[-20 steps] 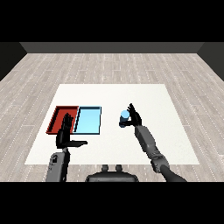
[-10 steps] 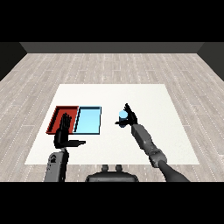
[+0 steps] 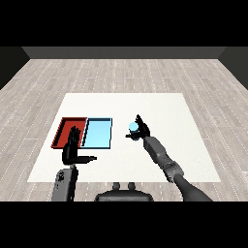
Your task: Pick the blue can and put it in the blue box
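Observation:
The blue can [image 3: 132,128] is held above the white table, right of the light blue tray [image 3: 98,132]. My right hand [image 3: 141,129] is curled round the can, its fingers behind it and the thumb in front. The can hangs a short way to the right of the blue tray's right edge. My left hand [image 3: 72,149] stands upright with straight fingers and the thumb pointing right, at the front of the red tray, holding nothing.
The red tray [image 3: 68,131] lies against the left side of the blue tray. The white table [image 3: 160,106] stretches wide to the right and behind the trays. Wooden floor surrounds it.
My right hand has carried the blue can leftward, closer to the blue tray. The left hand has stayed where it was.

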Motion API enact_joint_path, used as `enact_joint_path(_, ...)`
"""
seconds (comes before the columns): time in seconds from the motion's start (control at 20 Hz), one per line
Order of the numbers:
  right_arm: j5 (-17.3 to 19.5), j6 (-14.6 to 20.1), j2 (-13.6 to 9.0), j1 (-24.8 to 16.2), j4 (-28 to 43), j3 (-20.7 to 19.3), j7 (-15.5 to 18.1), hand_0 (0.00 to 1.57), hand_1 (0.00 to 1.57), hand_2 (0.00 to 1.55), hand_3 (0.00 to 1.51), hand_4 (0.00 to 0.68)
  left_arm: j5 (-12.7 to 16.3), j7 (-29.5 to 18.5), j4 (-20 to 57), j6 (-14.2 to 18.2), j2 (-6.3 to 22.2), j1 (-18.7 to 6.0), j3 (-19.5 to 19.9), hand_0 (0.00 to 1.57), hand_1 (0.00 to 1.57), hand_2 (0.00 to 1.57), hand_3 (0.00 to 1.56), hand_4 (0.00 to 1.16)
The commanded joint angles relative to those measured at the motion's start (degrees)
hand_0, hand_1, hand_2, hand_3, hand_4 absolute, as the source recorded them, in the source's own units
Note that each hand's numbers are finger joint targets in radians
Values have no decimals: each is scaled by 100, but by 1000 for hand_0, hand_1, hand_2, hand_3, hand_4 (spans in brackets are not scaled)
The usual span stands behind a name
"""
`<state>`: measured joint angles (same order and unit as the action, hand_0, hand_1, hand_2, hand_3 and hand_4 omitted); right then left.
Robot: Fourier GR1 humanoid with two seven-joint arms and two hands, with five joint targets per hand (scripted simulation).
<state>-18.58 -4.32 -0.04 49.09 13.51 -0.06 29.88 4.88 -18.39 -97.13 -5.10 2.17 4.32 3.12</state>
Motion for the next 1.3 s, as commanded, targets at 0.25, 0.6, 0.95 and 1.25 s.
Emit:
enact_joint_path(0.25, -716, 526, 4, 452, -360, 365, -295, 0, 0, 0, 0, 0, -165, -44, 8, 227, -205, -16, -199, 0, 0, 0, 0, 0)
enact_joint_path(0.6, 140, 1819, 4, 299, -755, 1236, -534, 1501, 1501, 1541, 1501, 533, 132, -127, 216, 4, 58, -83, 235, 0, 0, 0, 0, 0)
enact_joint_path(0.95, 78, 2103, 4, 407, -514, 1397, -670, 1546, 1546, 1526, 1466, 551, 266, 321, 220, 30, 114, -556, 269, 0, 0, 0, 0, 0)
enact_joint_path(1.25, 368, 1930, -85, 484, 333, 1342, -802, 1493, 1493, 1464, 1398, 562, 127, 336, 83, -77, 135, -305, 70, 0, 0, 0, 0, 0)
